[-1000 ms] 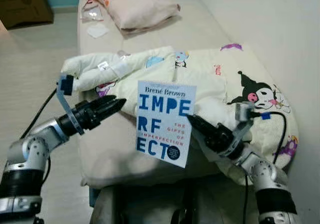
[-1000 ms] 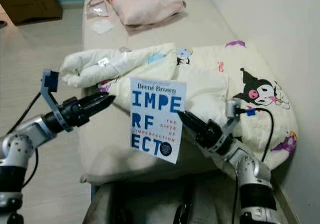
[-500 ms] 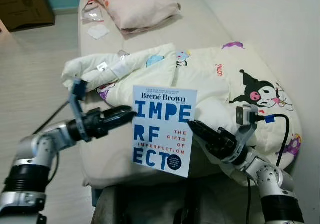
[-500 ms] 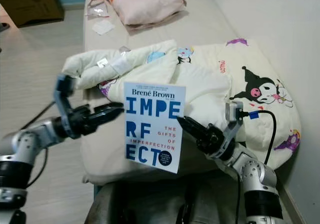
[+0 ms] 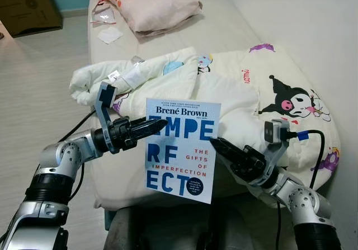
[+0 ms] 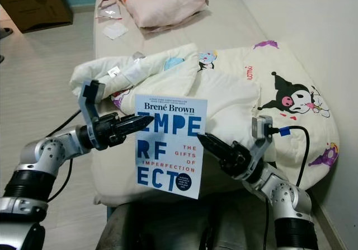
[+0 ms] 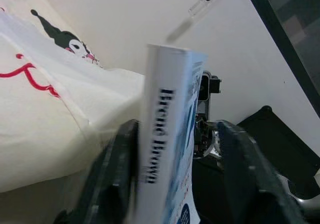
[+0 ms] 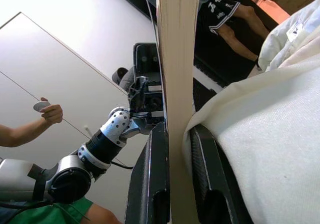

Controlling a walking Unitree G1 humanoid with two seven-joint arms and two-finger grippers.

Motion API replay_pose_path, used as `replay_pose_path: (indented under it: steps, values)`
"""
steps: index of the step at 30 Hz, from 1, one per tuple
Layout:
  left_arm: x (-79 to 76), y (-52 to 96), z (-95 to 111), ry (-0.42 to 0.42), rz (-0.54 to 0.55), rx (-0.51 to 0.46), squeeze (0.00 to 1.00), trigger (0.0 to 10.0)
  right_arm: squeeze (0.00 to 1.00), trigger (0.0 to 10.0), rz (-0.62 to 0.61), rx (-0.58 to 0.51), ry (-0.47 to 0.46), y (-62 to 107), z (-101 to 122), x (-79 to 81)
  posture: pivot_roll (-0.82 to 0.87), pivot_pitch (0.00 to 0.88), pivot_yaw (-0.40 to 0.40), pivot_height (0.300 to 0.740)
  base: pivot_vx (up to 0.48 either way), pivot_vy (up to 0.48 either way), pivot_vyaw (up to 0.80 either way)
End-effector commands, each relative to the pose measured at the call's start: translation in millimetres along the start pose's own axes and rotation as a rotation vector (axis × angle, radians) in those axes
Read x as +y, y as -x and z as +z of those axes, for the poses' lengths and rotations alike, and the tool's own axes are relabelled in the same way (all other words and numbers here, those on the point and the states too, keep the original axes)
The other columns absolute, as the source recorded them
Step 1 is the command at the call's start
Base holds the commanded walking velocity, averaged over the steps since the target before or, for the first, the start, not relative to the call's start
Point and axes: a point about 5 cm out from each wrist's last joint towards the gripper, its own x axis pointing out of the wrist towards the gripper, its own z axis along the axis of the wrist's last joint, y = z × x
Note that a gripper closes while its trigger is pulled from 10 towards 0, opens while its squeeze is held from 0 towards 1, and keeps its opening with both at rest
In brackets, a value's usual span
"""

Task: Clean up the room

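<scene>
We grip the Brené Brown book (image 5: pixel 182 144) upright in right gripper (image 5: pixel 215 144), left gripper (image 5: pixel 159 126) open astride its 9 o'clock spine edge, handover next.

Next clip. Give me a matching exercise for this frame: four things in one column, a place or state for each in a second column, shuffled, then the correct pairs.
Things
1. book
2. left gripper
3. pink pillow
4. cardboard box

Places or states
A. on the floor beside the bed
B. open, fingers either side of the spine
C. held upright, clamped by the right gripper
D. at the far end of the bed

Pairs: 1-C, 2-B, 3-D, 4-A
</scene>
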Motion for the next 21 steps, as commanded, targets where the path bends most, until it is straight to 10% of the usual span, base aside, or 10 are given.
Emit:
replay_pose_path:
  steps: [1, 13, 14, 15, 16, 21]
  values:
    - [0.0, -0.8, 0.7, 0.008, -0.005, -0.009, 0.0, 0.0, 0.0, 0.0, 0.094, -0.021, 0.016, -8.4, 3.1, 9.8, 0.03, 0.247, 0.016, 0.607, 0.0, 0.0, 0.0]
    - [-2.7, 8.7, -5.4, 0.022, 0.028, -0.045, 0.0, 0.0, 0.0, 0.2, 0.043, -0.026, 0.053, -11.7, 5.8, 4.4, 0.03, 0.234, 0.01, 0.607, 0.0, 0.0, 0.0]
    - [-2.3, 12.2, -7.4, 0.025, 0.047, -0.061, 0.0, 0.0, 0.0, 10.0, -0.023, -0.031, 0.071, -13.5, 5.9, -2.8, 0.03, 0.229, 0.009, 0.607, 0.0, 0.0, 0.0]
    - [-2.3, 12.2, -7.4, 0.025, 0.047, -0.061, 0.0, 0.0, 0.0, 10.0, -0.023, -0.031, 0.071, -13.5, 5.9, -2.8, 0.03, 0.229, 0.009, 0.607, 0.0, 0.0, 0.0]
    - [-1.1, 18.9, -9.3, 0.021, 0.09, -0.092, 0.0, 0.0, 1.0, 10.0, -0.161, -0.067, 0.105, -13.1, 8.1, -17.6, 0.04, 0.219, 0.007, 0.607, 0.0, 0.0, 0.0]
    - [4.4, 46.9, -9.7, -0.005, 0.25, -0.193, 0.0, 0.0, 1.0, 10.0, -0.468, -0.081, 0.147, -5.3, 2.4, -48.0, 0.04, 0.183, 0.001, 0.607, 0.0, 0.0, 0.0]
